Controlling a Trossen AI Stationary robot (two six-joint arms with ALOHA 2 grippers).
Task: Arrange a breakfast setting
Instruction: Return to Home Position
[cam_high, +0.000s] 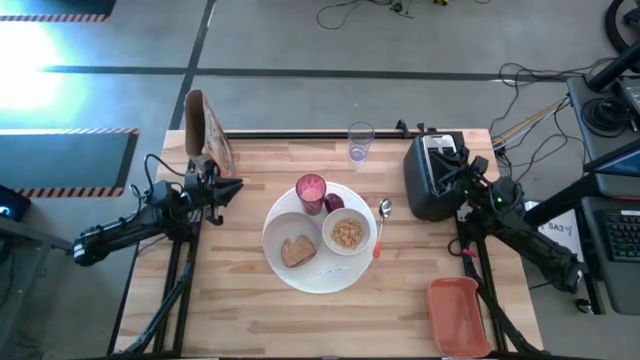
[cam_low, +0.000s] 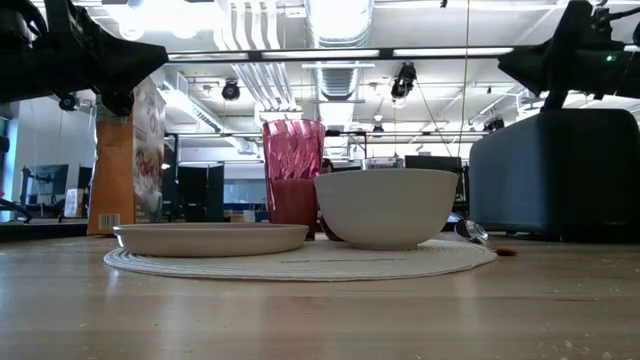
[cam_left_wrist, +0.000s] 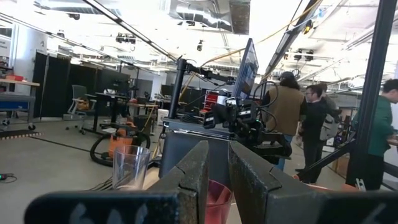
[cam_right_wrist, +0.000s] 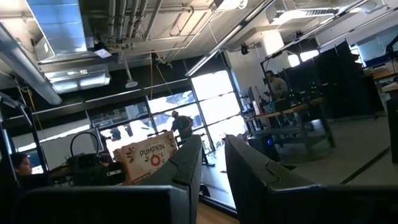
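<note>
Left arm lies folded at the table's left edge, left gripper (cam_high: 232, 186) raised above the wood near the rear left and pointing toward the setting. In the left wrist view (cam_left_wrist: 217, 149) its fingers sit almost together with only a thin slit between them, nothing held. Just behind it a cereal box (cam_high: 205, 130) stands upright at the rear edge. Mid-table is the round white placemat (cam_high: 318, 282) with the set on it: small white plate (cam_high: 280, 232) front-left carrying the toast (cam_high: 297, 251), pink cup (cam_high: 311, 192) at the back, small red fruit (cam_high: 334, 203) right beside the cup, white bowl (cam_high: 347, 234) of cereal (cam_high: 347, 233) to the right of the plate. Clear purplish glass (cam_high: 360, 142) stands off the mat near the rear edge, well apart from the cup. Spoon (cam_high: 381, 220) lies on bare wood just right of the bowl, its bowl end to the rear. Black toaster (cam_high: 432, 180) sits at the rear right. Right gripper (cam_high: 455, 160) hangs over the toaster; right wrist view (cam_right_wrist: 211, 144) shows its fingers near-closed, empty. A salmon tray (cam_high: 458, 315) lies at the front right corner.
</note>
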